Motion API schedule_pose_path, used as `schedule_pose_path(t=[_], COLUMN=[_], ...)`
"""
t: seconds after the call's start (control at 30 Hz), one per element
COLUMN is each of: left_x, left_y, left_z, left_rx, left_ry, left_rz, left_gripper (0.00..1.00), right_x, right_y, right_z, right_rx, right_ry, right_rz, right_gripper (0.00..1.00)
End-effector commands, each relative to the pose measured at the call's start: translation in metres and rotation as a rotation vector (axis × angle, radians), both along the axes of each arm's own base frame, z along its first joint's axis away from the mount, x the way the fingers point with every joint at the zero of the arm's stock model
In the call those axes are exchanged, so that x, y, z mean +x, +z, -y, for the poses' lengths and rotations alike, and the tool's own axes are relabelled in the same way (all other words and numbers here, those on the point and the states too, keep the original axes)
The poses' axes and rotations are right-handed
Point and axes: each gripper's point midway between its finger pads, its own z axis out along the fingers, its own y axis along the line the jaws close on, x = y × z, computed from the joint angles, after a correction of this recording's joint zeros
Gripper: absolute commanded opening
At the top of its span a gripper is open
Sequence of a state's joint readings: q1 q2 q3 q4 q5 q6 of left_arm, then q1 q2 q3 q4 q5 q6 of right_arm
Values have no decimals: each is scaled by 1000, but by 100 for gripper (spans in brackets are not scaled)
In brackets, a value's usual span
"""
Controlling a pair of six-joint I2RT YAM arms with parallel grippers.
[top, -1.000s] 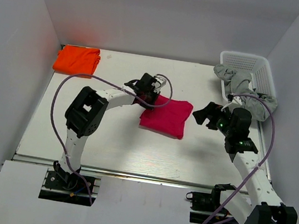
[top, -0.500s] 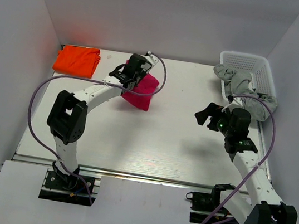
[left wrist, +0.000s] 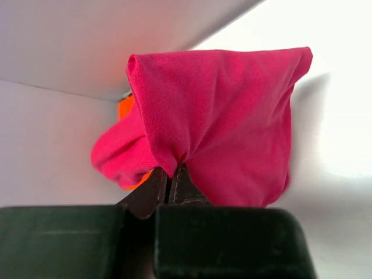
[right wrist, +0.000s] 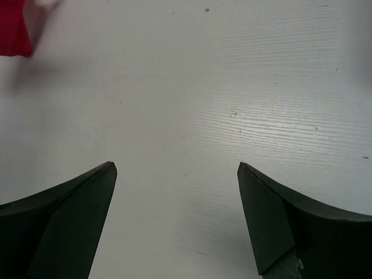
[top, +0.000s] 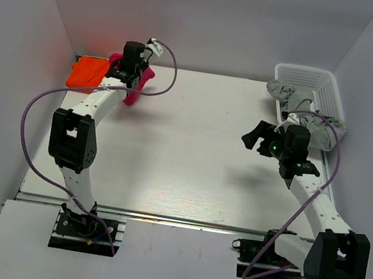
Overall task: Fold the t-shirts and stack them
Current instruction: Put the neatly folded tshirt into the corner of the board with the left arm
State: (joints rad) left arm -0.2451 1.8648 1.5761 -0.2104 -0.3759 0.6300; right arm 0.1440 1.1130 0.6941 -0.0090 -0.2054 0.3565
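Currently the left gripper (left wrist: 173,177) is clamped shut on a bunched fold of the magenta-red t-shirt (left wrist: 232,116). The shirt hangs from it at the far-left corner of the table (top: 190,161), just beside the folded orange t-shirt (top: 86,74). The right gripper (right wrist: 177,168) hovers over bare tabletop, its 2 jaws spread wide and holding nothing, near the white basket (top: 308,77).

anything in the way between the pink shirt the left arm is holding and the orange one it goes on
Nothing visible. The left gripper is shut on the magenta shirt, which hangs right beside the orange shirt at the table's far-left corner.
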Motion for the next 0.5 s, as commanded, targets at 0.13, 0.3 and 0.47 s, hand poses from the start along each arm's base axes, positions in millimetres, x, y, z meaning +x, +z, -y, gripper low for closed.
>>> schedule_pose_path(t=[0.13, 0.3, 0.47], left_x=[39, 54, 66], left_y=[80, 67, 46], left_z=[-51, -83, -102], left_rx=[20, -2, -21], left_ry=[51, 72, 64], left_rz=[156, 131, 110], left_gripper=[0, 0, 0], right_x=[16, 22, 29], right_y=[11, 6, 11], right_z=[-9, -15, -19], right_rx=[11, 28, 42], right_ry=[48, 71, 81], right_rz=[-7, -42, -45], right_gripper=[90, 90, 90])
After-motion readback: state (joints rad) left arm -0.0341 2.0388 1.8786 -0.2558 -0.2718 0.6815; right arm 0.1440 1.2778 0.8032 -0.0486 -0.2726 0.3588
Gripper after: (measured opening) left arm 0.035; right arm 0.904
